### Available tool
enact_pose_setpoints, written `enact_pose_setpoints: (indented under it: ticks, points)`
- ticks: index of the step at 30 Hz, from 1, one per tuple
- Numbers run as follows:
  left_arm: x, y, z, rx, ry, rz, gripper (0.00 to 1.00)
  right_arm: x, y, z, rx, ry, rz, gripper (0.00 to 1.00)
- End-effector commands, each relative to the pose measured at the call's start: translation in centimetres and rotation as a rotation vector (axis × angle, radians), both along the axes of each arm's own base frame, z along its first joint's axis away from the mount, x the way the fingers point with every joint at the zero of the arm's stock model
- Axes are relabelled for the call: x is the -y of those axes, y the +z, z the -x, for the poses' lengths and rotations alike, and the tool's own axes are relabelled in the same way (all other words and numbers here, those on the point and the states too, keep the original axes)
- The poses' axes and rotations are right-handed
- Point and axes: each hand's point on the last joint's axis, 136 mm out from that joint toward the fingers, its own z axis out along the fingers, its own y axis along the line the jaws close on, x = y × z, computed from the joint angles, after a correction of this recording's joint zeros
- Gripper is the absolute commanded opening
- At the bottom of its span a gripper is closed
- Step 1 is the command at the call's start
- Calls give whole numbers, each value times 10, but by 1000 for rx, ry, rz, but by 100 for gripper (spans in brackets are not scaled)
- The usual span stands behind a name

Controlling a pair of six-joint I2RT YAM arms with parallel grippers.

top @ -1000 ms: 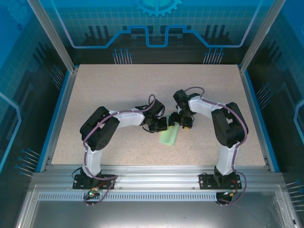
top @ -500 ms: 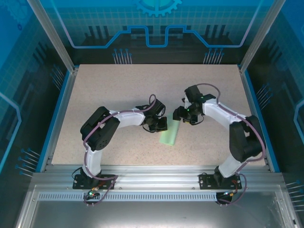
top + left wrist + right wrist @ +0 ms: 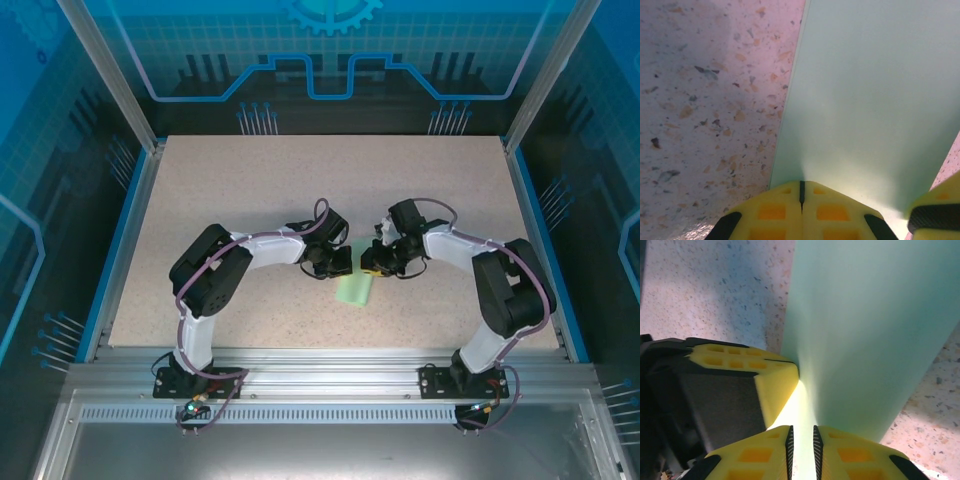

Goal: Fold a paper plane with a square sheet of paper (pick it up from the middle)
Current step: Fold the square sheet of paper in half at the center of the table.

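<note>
**At table centre: paper between left pincer and right pincer**

Across the speckled beige table: left arm and right arm, both bent inward, wrists nearly meeting near the middle.

Just below the wrists in the overhead view: pale green paper, folded to a narrow strip. Long axis slanting toward the near edge, far end reaching past the two pincers.

Left pincer: yellow fingers pressed fully together, only a hairline seam between them. Clamped on the long side of the paper.

Right pincer: just beside the left one, fingers drawn to a narrow slit. Paper's surface lying under that slit. Impossible to tell whether the pads actually press it.
</note>
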Motion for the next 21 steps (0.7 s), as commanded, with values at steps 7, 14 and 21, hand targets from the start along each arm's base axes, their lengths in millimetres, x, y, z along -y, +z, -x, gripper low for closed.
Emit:
enact_pose_setpoints:
  ticks: [7,14,21]
  points:
    - [-13,-26,15,-64,-22,-91,0,9,-21,5,-23,11,31,22]
    - [-12,-27,16,-68,-26,-90,0,24,-45,20,-77,-7,69,22]
    - [-12,-30,17,-77,-31,-92,0,29,-48,25,-83,-20,54,24]
